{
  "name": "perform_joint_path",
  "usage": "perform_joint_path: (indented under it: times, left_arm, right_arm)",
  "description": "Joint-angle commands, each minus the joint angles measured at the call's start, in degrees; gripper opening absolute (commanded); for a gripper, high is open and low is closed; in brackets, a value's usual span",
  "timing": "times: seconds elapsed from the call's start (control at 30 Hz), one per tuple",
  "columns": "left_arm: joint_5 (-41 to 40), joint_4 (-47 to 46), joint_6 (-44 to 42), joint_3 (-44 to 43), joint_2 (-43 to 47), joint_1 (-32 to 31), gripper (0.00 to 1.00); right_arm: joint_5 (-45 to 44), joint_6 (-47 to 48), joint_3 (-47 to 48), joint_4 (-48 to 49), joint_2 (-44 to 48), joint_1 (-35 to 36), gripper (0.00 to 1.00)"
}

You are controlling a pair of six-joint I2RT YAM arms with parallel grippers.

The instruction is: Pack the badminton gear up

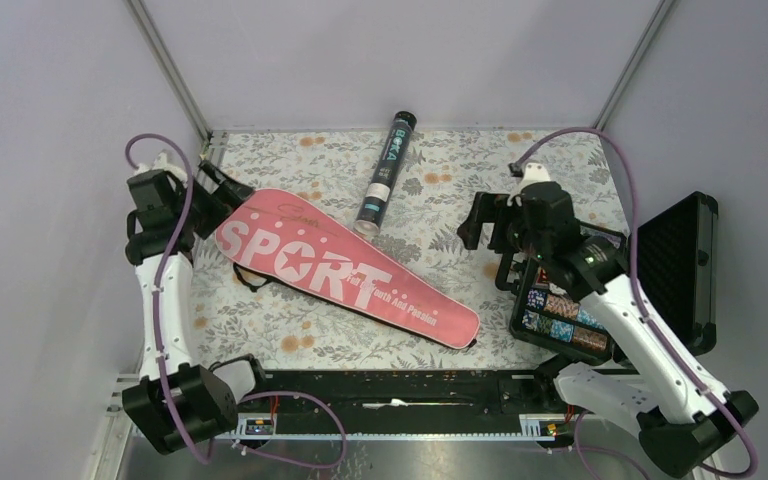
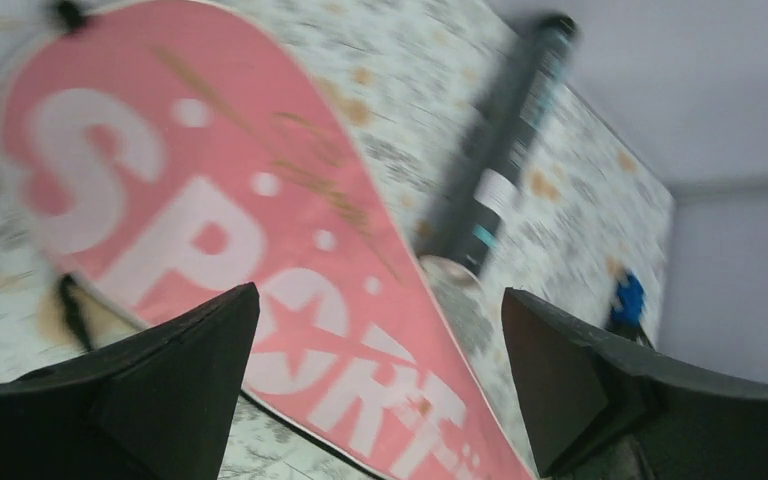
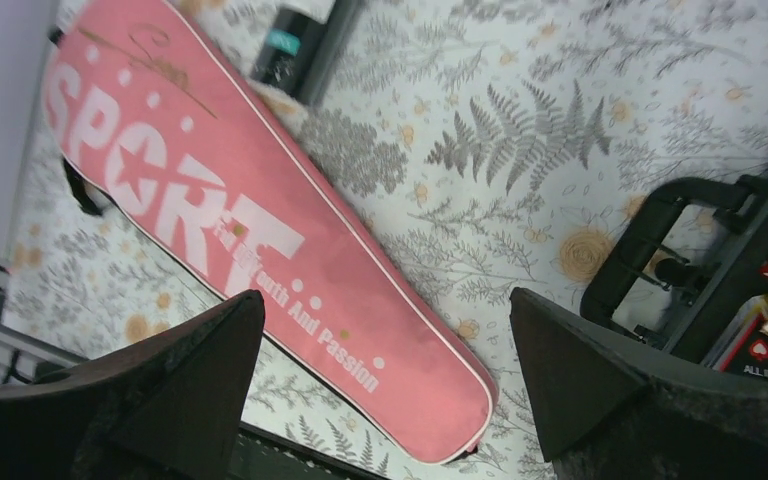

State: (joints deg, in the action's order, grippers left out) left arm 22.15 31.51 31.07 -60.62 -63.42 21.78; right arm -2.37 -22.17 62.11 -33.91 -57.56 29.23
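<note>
step: late, est. | SPORT bag (image 1: 345,268) flat, diag. on table (image 1: 560,170) btwn arms | black tube (image 1: 387,170) just behind, near end by bag edge | L gripper (image 2: 380,300) + R gripper (image 3: 385,300): jaws wide, empty | next: prob. tube needs grasp + stow

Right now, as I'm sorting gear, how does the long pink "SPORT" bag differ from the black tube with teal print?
The long pink fabric "SPORT" bag is flat and broad; the black cylindrical tube with teal print is round and slim. The bag is longer than the tube. The bag runs from back left to front right; the tube slants the opposite way. Both lie on the floral table cover.
</note>
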Motion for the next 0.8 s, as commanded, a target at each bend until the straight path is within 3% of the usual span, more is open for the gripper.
perform_joint_path:
  times: [0.0, 0.13, 0.27, 0.47, 0.77]
  left_arm:
    - [15.3, -4.5, -4.6, -4.7, 3.0, -7.5, 0.99]
    - [22.7, -8.4, -4.4, -4.9, 4.7, -18.1, 0.99]
    - [20.6, -8.7, -5.4, -5.9, 9.3, -24.1, 0.99]
    - [15.9, -10.6, -3.9, -3.5, 19.1, -24.5, 0.99]
    - [14.6, -7.8, -2.6, -3.5, 23.2, -24.5, 0.99]
  right_arm:
    - [-5.1, -5.3, 5.8, -1.6, 4.9, 0.0, 1.00]
    - [-9.3, -6.9, 6.9, 0.6, 8.8, 0.0, 1.00]
    - [-9.8, -5.8, 8.3, 0.2, 12.4, 0.0, 1.00]
    - [-5.8, -4.9, 9.0, -1.7, 17.0, 0.0, 1.00]
    - [-2.1, -7.5, 5.9, -2.1, 18.3, 0.0, 1.00]
